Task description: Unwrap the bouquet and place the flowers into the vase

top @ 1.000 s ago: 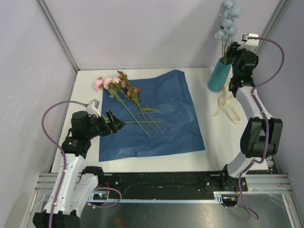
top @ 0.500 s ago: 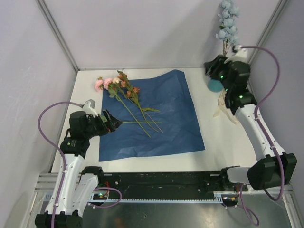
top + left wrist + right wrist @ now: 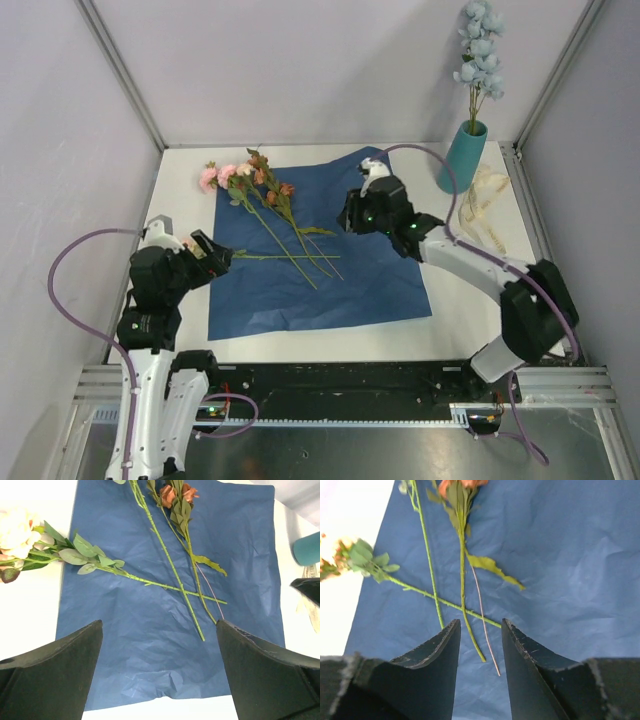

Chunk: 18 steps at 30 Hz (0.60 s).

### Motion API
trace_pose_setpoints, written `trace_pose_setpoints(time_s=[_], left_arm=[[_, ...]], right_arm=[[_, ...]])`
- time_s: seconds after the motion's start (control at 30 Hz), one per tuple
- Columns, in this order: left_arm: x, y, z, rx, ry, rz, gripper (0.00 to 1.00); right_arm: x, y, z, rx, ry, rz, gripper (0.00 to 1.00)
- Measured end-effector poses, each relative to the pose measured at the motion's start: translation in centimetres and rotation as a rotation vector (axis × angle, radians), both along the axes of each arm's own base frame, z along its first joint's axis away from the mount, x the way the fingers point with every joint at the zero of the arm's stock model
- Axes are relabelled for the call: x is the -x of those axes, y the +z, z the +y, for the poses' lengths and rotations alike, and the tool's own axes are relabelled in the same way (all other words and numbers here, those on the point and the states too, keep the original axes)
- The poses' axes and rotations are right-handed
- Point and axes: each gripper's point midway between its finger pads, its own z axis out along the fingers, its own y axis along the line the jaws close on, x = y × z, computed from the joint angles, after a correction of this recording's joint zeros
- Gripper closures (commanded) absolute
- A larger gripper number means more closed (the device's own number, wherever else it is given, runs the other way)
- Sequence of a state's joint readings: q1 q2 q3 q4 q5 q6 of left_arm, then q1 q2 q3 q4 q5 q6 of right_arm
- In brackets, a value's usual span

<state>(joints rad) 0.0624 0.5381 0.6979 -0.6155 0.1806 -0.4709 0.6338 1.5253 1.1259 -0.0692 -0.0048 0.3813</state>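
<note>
The right pincer [image 3: 480,626] hangs low over the blue tissue paper [image 3: 350,270]. Its two fingers stand apart by a narrow gap and nothing is between them. Just ahead of the tips lie the cut ends of the thin green stems [image 3: 462,595], flat on the paper and crossing one another. Here is the first danger, I think: with so little opening, the fingers may come down beside a stem instead of around it, or they may pinch the soft paper together with it. Because the stems cross, lifting one could drag its neighbour, and then the pink roses [image 3: 215,177] and rust-brown blooms [image 3: 270,185] would shift on the worktop [image 3: 180,190]. The left pincer [image 3: 159,627] is at the left edge of the paper, spread wide and holding nothing, and it faces the same stems. If both arms reach in together, they could meet over the paper. Farther out, the vase [image 3: 462,160] stands at the far right corner, well apart from the flowers, with the pale blue blossoms [image 3: 478,60] already in it. It is tall and slim with a small mouth, so a long stem carried at an angle may miss the opening or push the vase over. The cream ribbon [image 3: 485,215] lies loose just beside the vase and might catch on the arm.
</note>
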Motion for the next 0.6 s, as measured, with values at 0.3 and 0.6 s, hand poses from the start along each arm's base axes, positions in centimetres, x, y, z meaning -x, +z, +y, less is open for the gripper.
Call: trace_pose_setpoints(time_s=[0.3, 0.6], left_arm=[[0.5, 0.2, 1.5, -0.036, 0.080, -0.011, 0.00], [0.8, 0.9, 2.3, -0.053, 0.124, -0.037, 0.00]], right_arm=[[2.8, -8.6, 7.9, 0.095, 0.158, 0.114, 0.56], [0.4, -9.1, 15.4, 0.165, 0.195, 0.030, 0.57]])
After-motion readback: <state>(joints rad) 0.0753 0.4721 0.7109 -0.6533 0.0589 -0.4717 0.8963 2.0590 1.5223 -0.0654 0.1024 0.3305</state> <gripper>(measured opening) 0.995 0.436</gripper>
